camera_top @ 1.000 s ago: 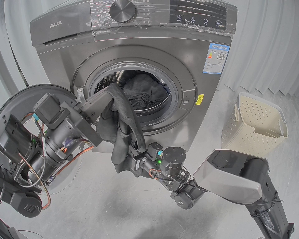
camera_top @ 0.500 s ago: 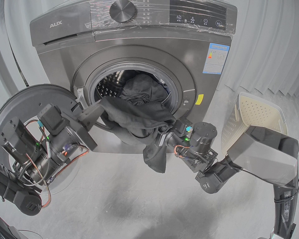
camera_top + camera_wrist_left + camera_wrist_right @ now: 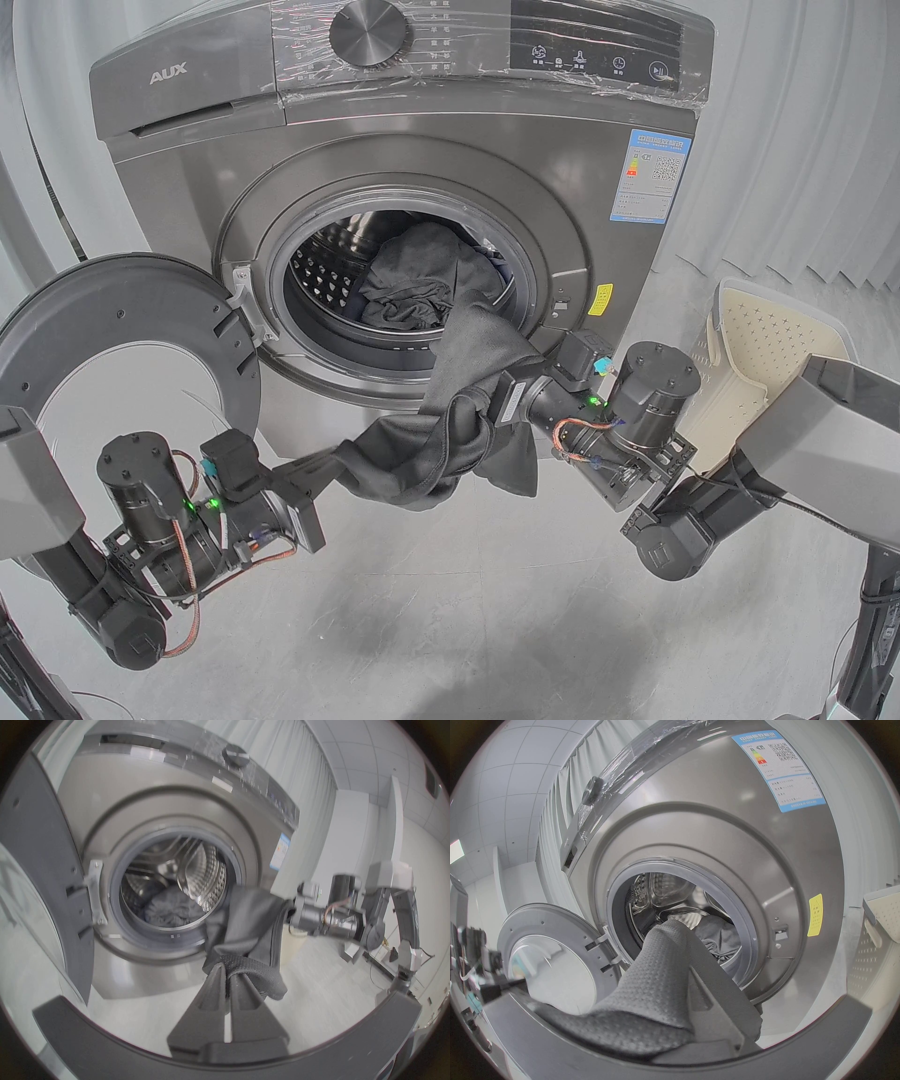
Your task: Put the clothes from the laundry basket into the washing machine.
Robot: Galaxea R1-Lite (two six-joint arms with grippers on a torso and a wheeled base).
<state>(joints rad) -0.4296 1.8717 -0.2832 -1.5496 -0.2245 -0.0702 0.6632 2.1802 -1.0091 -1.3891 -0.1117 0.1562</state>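
Garment (image 3: 441, 441), dark grey, slung between both hands in front of the washing machine (image 3: 581, 169), outside the drum (image 3: 323, 272).

Nearest and lowest: left hand (image 3: 326, 467), clenched flat on one edge of it, cloth pinched between the fingers (image 3: 213, 1001) in the left wrist view. Sagging from there in a loose belly above the floor (image 3: 469, 609), apart from it but low. Higher and closer to the machine: right hand (image 3: 502, 401), grasping a bunched fold just in front of the opening, with cloth draped over it in the right wrist view. Running up from that fold to the right fingertips, held up by them and not resting on the rim. Farther in: other dark clothes (image 3: 422, 272) piled inside the drum. Door (image 3: 112, 319) swung wide on the left side; laundry basket (image 3: 787, 356) off to the right.

Likely trouble:
- **Dropped belly:** to the floor, if released on the left too soon.
- **Trailing tail:** left over the rim and later trapped by the door, if pushed in from the right alone.
- **Fold dragged back out:** on withdrawal, given the drape around the right hand.
- **Slipped left pinch:** under any pull apart, judging by how thin an edge it holds.

Probably safer to raise the low end to rim height before feeding anything in.
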